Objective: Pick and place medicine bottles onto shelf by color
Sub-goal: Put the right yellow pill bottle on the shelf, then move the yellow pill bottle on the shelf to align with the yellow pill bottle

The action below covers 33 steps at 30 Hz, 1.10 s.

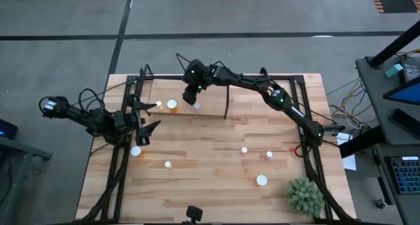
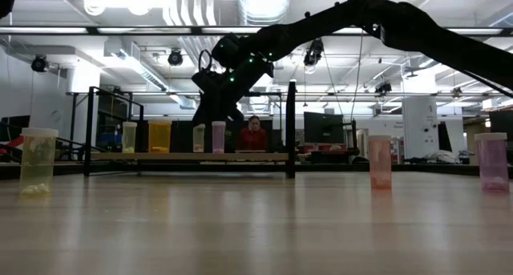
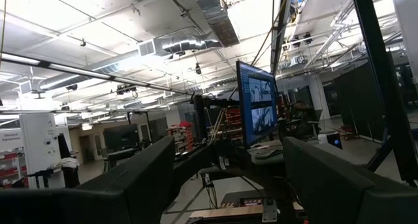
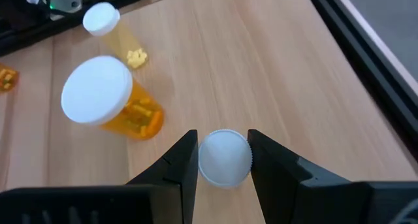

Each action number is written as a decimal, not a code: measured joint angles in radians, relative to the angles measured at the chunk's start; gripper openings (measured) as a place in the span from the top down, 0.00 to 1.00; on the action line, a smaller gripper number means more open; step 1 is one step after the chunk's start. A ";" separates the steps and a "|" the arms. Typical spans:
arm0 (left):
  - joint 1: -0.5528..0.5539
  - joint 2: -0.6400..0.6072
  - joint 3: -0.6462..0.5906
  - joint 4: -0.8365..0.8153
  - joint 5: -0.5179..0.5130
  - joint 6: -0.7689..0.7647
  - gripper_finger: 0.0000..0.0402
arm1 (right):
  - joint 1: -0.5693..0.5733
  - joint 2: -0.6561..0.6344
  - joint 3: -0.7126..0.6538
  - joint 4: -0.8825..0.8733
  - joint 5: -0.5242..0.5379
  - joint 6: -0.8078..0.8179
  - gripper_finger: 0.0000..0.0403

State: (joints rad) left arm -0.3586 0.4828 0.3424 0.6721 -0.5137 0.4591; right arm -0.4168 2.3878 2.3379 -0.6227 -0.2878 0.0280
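My right gripper (image 4: 223,160) reaches over the shelf (image 2: 184,156) at the table's far side, shut on a small pale bottle (image 2: 218,139) with a white cap. Beside it on the shelf stand a large orange bottle (image 4: 114,106) and a small yellow one (image 4: 111,28). More bottles stand on the tabletop, among them a yellow one (image 2: 38,161) and two pinkish ones (image 2: 380,160) (image 2: 491,160). My left gripper (image 1: 146,117) waits open at the table's left, its fingers tilted up toward the room. My right gripper pinches the pale bottle's white cap (image 4: 224,145) between its two fingers, one on each side of the rim. The fingers come slanting down from the table's right. The bottle stands upright below them with its base at the shelf board; whether it rests there I cannot tell.
The shelf's thin black post (image 2: 291,127) stands right of the held bottle. Loose bottles (image 1: 136,151) (image 1: 262,180) (image 1: 244,149) dot the middle of the table. A green spiky plant (image 1: 306,195) sits at the near right corner. A person (image 2: 253,135) sits beyond the table.
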 joint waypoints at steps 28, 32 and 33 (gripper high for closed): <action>0.000 0.000 0.000 0.000 0.000 0.003 0.33 | 0.000 0.001 -0.002 -0.025 0.000 0.030 0.65; 0.000 0.001 0.000 0.000 0.000 0.003 0.33 | 0.000 -0.001 -0.002 -0.028 0.000 0.032 0.55; 0.000 0.001 0.000 0.000 0.000 0.002 0.33 | 0.000 -0.004 -0.002 -0.033 0.000 0.028 0.53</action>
State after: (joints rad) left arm -0.3584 0.4839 0.3424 0.6720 -0.5137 0.4614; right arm -0.4171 2.3836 2.3357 -0.6554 -0.2874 0.0562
